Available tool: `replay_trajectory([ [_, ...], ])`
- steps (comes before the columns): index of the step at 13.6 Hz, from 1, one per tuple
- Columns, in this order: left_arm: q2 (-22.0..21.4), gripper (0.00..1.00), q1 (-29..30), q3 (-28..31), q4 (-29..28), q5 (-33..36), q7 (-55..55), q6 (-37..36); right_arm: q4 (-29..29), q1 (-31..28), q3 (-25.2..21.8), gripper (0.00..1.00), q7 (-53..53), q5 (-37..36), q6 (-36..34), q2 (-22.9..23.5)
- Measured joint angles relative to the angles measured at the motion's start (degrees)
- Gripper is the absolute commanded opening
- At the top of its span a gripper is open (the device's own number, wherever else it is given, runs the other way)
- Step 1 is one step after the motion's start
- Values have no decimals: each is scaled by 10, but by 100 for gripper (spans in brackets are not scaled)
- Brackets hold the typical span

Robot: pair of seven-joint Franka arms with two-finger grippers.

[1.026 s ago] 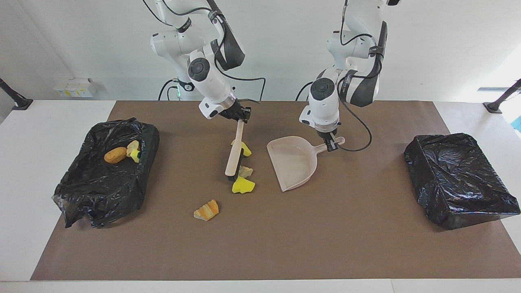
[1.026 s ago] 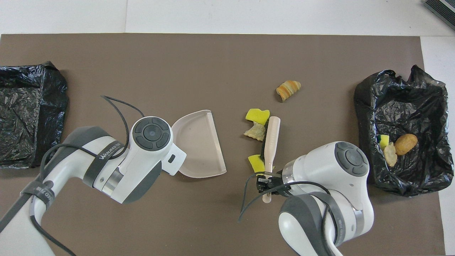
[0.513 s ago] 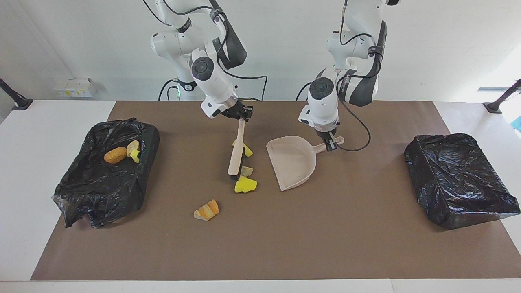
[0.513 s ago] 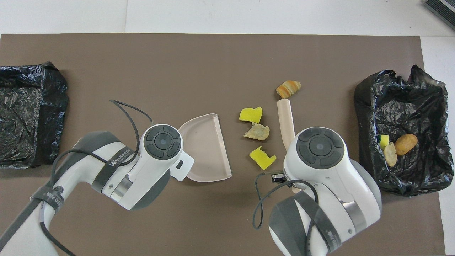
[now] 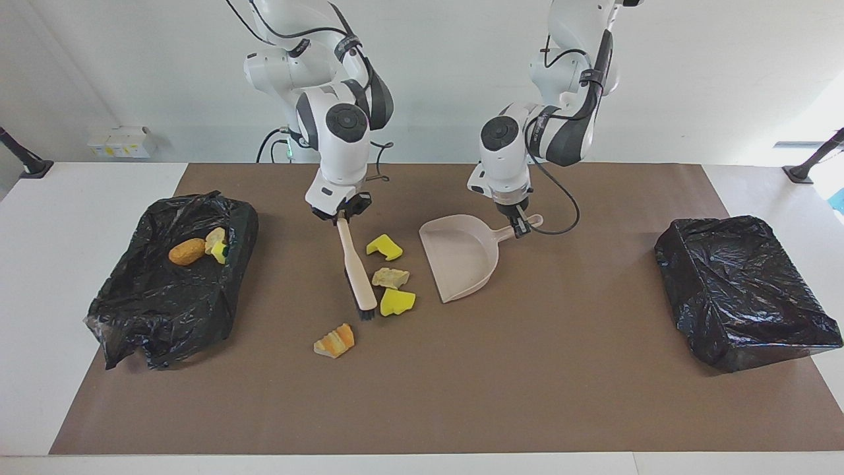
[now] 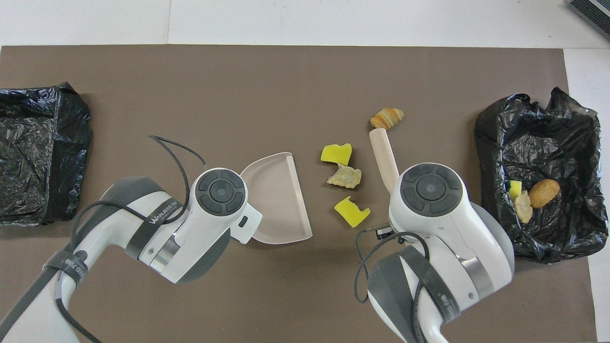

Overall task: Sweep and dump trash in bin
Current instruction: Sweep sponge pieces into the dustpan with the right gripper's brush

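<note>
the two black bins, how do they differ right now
The bin at the right arm's end already holds scraps: a brown oval lump, a pale lump and a yellow bit. The bin at the left arm's end shows none. The first bin's liner sags open and crumpled; the second's looks stretched flatter. Both are lined with black plastic and sit at the mat's ends.

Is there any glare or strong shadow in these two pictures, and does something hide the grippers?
Facing view: even light, soft shadows, shiny highlights on the black bin bag at the left arm's end; the right gripper holding the brush and the left gripper holding the dustpan both show. Overhead view: faint shadows; the arms' own wrists cover both grippers.
</note>
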Motion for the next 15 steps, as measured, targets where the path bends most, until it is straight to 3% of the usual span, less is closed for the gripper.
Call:
replay_trajectory([
  [4, 0, 0, -11, 1, 0, 0, -6, 0, -11, 27, 2, 0, 17, 26, 32, 17],
  [9, 0, 0, -19, 1, 0, 0, -10, 0, -26, 60, 7, 0, 9, 215, 2, 3],
  [12, 0, 0, -19, 4, -2, -1, -10, 7, -25, 63, 5, 0, 34, 228, -26, -13],
  [15, 1, 0, -18, 6, -6, -1, -8, 27, 3, 59, -1, 0, 149, 223, -85, -44],
])
